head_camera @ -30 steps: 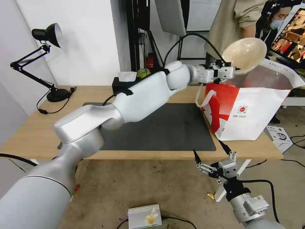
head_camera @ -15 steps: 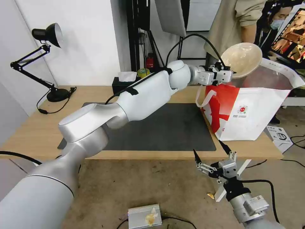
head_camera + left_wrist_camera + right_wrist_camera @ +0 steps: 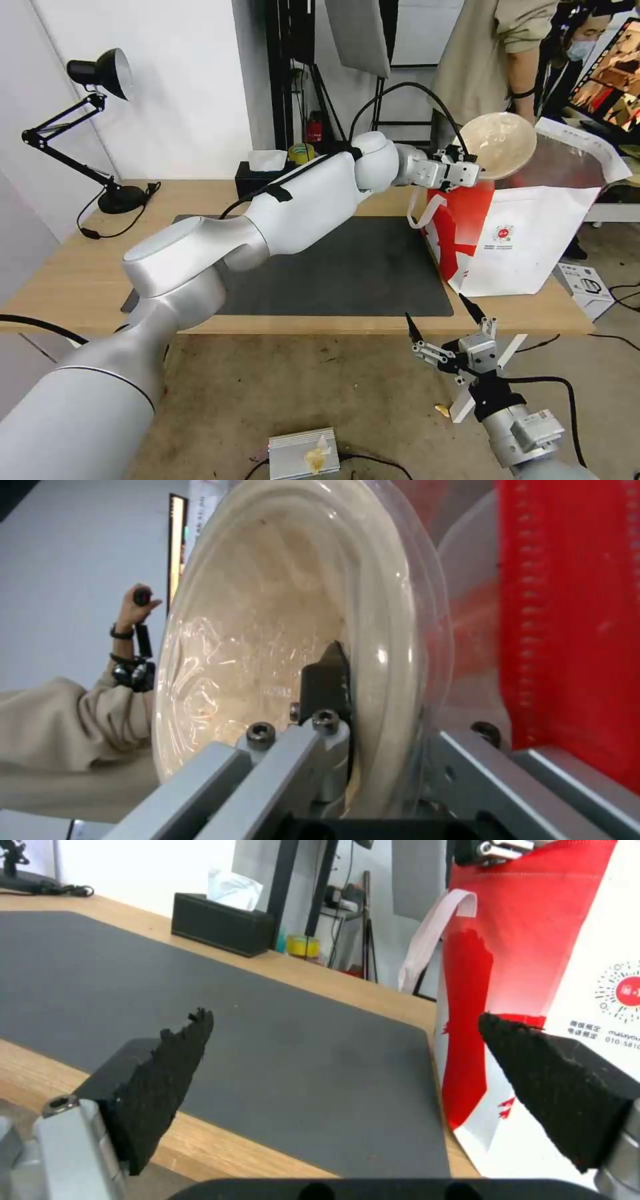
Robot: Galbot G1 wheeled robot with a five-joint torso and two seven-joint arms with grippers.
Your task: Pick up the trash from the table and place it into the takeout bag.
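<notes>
table (image 3: pixel 80 280): long light-wood top, dark grey mat (image 3: pixel 347 267) in the middle; no trash seen lying on either.
takeout bag (image 3: pixel 527 247): stands upright at the right end of the table, just beside the mat's right edge; mouth open, foil lining visible, white loop handle hanging on the near-left corner.
left arm: stretched across the table toward the bag mouth.
beige bowl (image 3: pixel 499 135): tilted on edge, held in the air over the bag's open top at its left side; not yet inside, not seen touching the bag wall.
left gripper (image 3: pixel 475 170): clamped on the bowl's rim, one finger inside the bowl and one behind it, as seen in the left wrist view (image 3: pixel 360 715).
right gripper (image 3: pixel 445 321): parked low, in front of the table's near edge, below the bag; jaws spread wide, holding nothing.
tissue box (image 3: pixel 257 175): black, at the far edge of the table, not trash.
done so far: table looks cleared apart from this bowl; the other two items likely already in the bag, contents hidden so cannot confirm.
left to do: lower and release bowl into bag; looks like the last item.
</notes>
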